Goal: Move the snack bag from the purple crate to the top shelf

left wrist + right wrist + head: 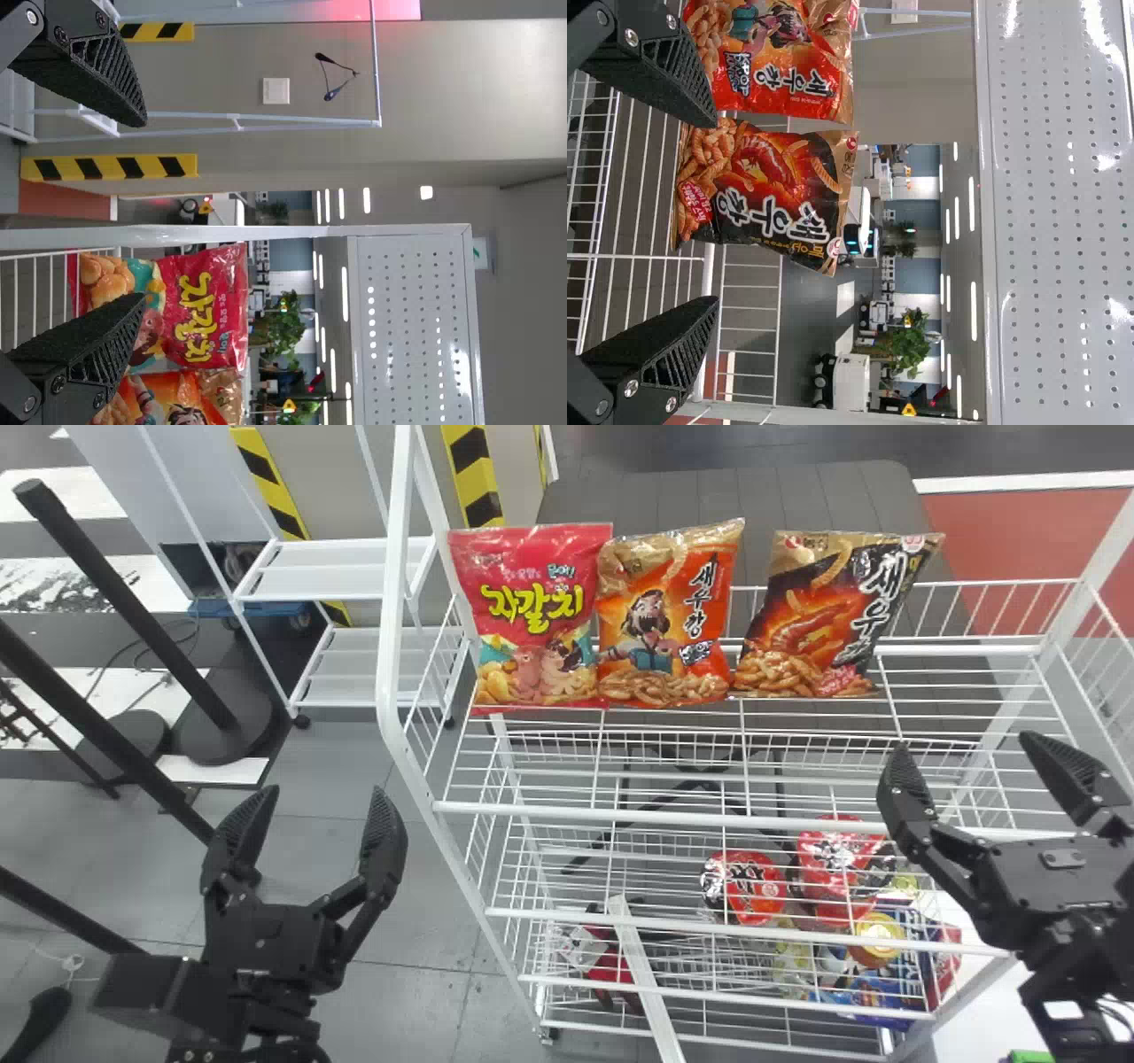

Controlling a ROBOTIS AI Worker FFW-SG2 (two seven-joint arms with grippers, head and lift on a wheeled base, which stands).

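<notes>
- Three snack bags stand side by side on the wire top shelf (709,817), printed fronts toward the robot; which one the task means, I cannot tell.
- The dark snack bag (819,624) is rightmost, its long axis tilted, top end leaning right.
- The orange snack bag (664,615), in the middle, leans slightly the same way; the red snack bag (536,620), at left, is close to upright, its edge meeting the orange one's.
- Lettering is large and white on the dark and orange fronts, yellow on the red.
- A narrow gap parts dark from orange, widening upward; right of the dark bag, wire deck runs on to the side rail.
- A perforated panel (1054,221) spans above the shelf.
- The right gripper (965,741) is before the rack's right part, fingers spread.
- The left gripper (324,788) is left of the rack, fingers also apart.
- Lower down are red-lidded tubs (753,886), probably food cups, seen through wire.
</notes>
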